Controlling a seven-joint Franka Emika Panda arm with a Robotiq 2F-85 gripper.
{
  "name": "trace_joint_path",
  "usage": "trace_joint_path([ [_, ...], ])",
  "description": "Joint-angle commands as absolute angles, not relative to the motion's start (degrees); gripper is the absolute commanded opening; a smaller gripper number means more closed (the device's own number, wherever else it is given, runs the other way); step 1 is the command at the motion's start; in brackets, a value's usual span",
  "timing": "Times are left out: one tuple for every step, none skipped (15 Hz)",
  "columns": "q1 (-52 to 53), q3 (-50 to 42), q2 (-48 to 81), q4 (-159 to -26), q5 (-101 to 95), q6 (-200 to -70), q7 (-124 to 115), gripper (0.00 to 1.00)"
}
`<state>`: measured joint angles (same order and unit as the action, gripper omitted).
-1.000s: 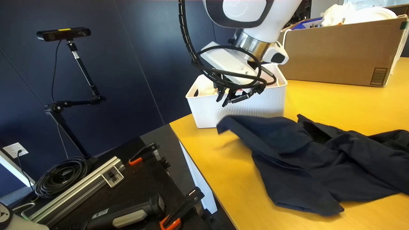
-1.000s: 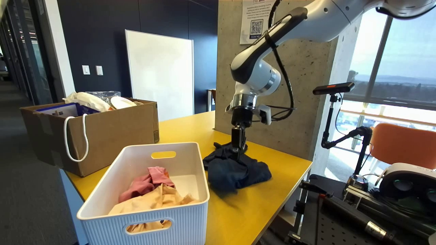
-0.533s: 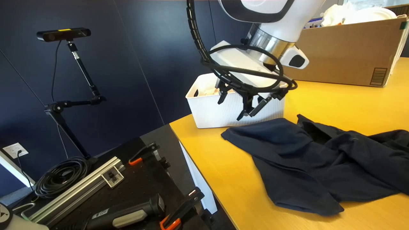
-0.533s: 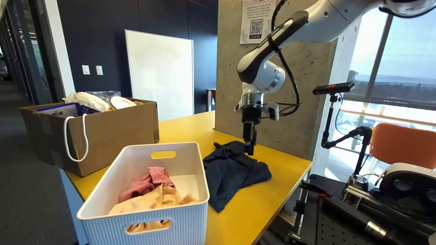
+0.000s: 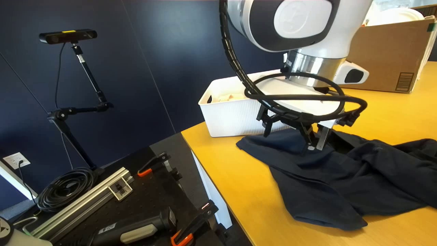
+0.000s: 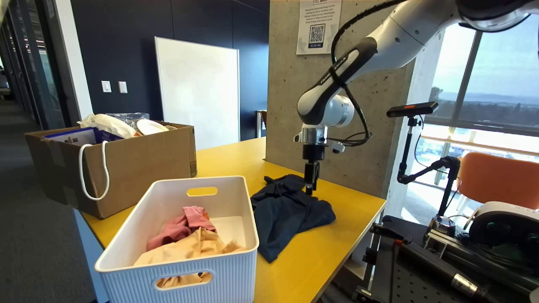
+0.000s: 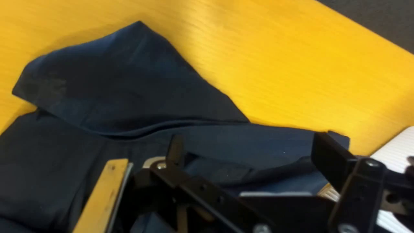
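Observation:
A dark navy cloth (image 5: 327,184) lies crumpled on the yellow table, with one flap folded over in the wrist view. My gripper (image 5: 290,140) points down over it, jaws wide apart. Between the two black fingers (image 7: 330,161) there is only a view of the cloth (image 7: 245,145) beneath, and nothing is gripped. From the side, the gripper (image 6: 310,191) has its tips low over the cloth (image 6: 282,223); whether they touch it I cannot tell.
A white ribbed bin (image 6: 231,275) holds a pink cloth (image 6: 185,227) and a peach cloth (image 6: 189,248); it stands close behind the gripper in an exterior view. A full cardboard box (image 6: 126,172) is beside it. A concrete pillar (image 6: 332,113) rises at the table's edge.
A lifted corner of the navy cloth has dropped flat onto the table. My gripper's fingers have spread, and the arm has moved away from the bin, over the cloth.

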<state>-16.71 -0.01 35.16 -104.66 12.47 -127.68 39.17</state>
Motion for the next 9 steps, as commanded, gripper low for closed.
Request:
trace_joint_path([
  [-13.17, -1.03, 39.97, -99.29, 4.78, -130.13, 37.31, 1.0],
  [-12.45, -1.48, 40.15, -98.55, 2.09, -129.37, 36.89, 1.0],
  [-12.38, -1.62, 39.72, -98.62, -0.02, -128.96, 37.18, 1.0],
  [-12.19, -2.09, 38.9, -99.05, -2.16, -128.56, 37.0, 1.0],
  [-12.64, -2.34, 37.53, -100.25, -3.8, -128.2, 38.01, 1.0],
  [-12.97, -2.55, 36.57, -101.41, -5.09, -129.07, 38.33, 1.0],
  [-13.42, -2.6, 35.84, -102.72, -6.28, -129.93, 39.26, 1.0],
  [-13.34, -3.0, 35.6, -103.55, -7.74, -130.75, 39.6, 1.0],
  [-13.25, -3.25, 35.92, -104.35, -9.34, -132.37, 40.28, 1.0],
])
